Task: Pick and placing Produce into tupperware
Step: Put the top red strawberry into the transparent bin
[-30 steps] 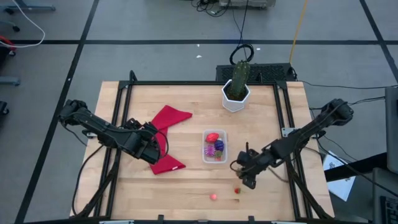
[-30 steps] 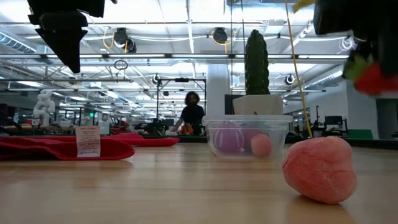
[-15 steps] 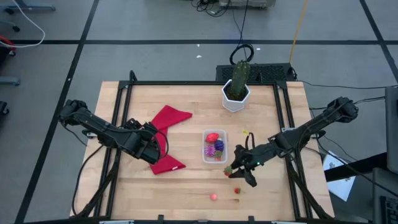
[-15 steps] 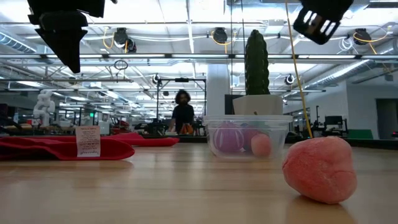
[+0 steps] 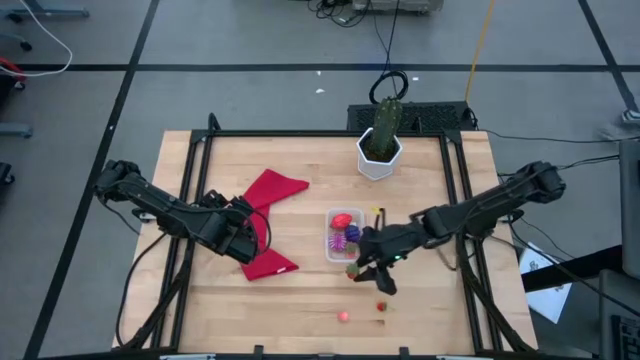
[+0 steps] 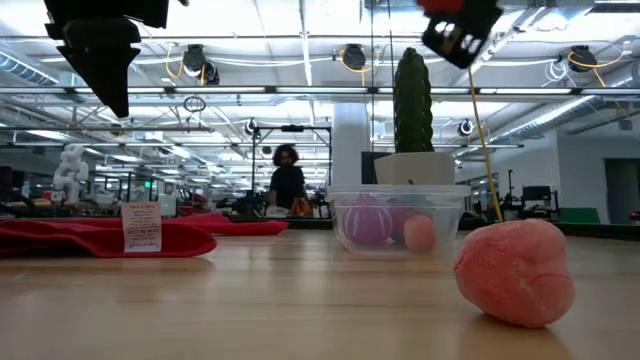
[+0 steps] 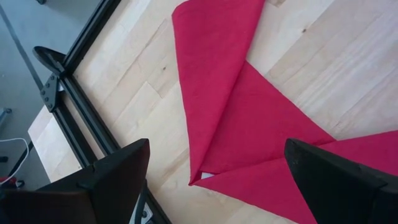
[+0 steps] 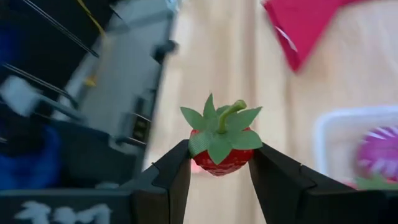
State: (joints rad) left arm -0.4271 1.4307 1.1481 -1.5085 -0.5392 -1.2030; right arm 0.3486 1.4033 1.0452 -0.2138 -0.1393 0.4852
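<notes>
My right gripper [image 5: 356, 270] is shut on a toy strawberry [image 8: 219, 149], red with a green leafy cap, and hovers just near-right of the clear tupperware [image 5: 345, 235]. The tupperware holds a red piece [image 5: 342, 220] and purple pieces [image 5: 350, 236]. A pink piece [image 5: 343, 316] and a small red piece [image 5: 381, 306] lie on the table near its front edge. My left gripper [image 5: 252, 236] stands open above the red cloth [image 7: 249, 124], touching nothing. My right gripper pinches the strawberry's red body [image 8: 200, 160] between its two fingers, one on each side, just under the leaves. The fingers slant downward from the table's right. The strawberry is lifted clear of the table, its green stem [image 8: 229, 113] pointing away from the fingers.
A white hexagonal pot [image 5: 380, 155] with a green cactus stands at the far edge behind the tupperware. The red cloth [image 5: 268, 222] lies left of centre. A black frame [image 5: 300, 134] borders the wooden table. A person [image 6: 286, 185] shows in the room far behind.
My right gripper has risen and travelled toward the table's left, from near the front-right pieces to beside the tupperware, rolling its wrist on the way. It has stayed shut on the strawberry, which went up with it, clear of the table.
</notes>
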